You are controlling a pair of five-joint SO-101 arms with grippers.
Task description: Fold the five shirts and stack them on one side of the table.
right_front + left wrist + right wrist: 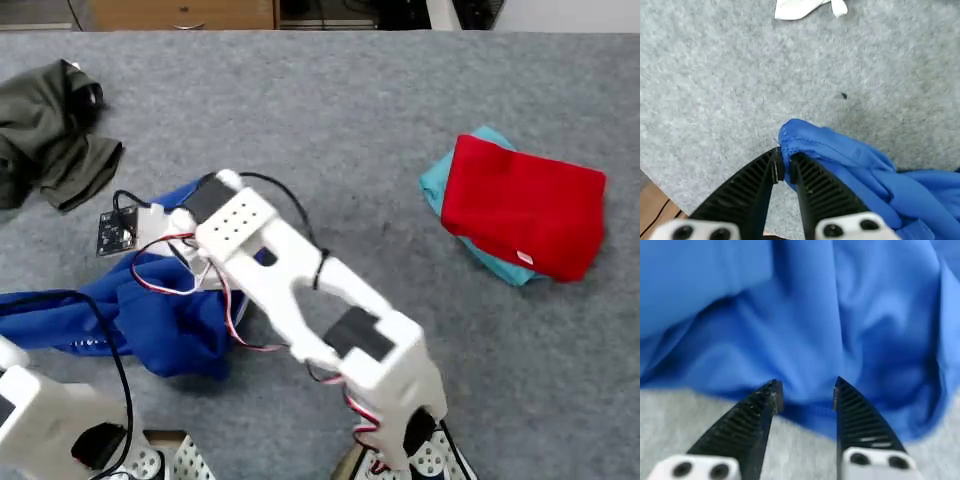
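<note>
A crumpled blue shirt [150, 310] lies at the front left of the grey table. My left gripper [782, 170] is shut on a bunched edge of the blue shirt [850, 165], well above the table near its edge. My right gripper [805, 389] stands open low over the blue shirt [805, 320], its fingertips close to the cloth's hem, nothing between them. The right arm's wrist [235, 225] hangs over the shirt's far part. A folded red shirt [525, 205] sits on a teal shirt [435, 185] at the right. An olive shirt [50, 130] lies crumpled at the far left.
The grey felt table [350, 110] has open room in the middle and at the back. A white cloth-like thing [805, 7] lies beyond the left gripper. The table's edge [660, 200] runs close beside the left gripper. The left arm's base [40, 420] stands at the front left.
</note>
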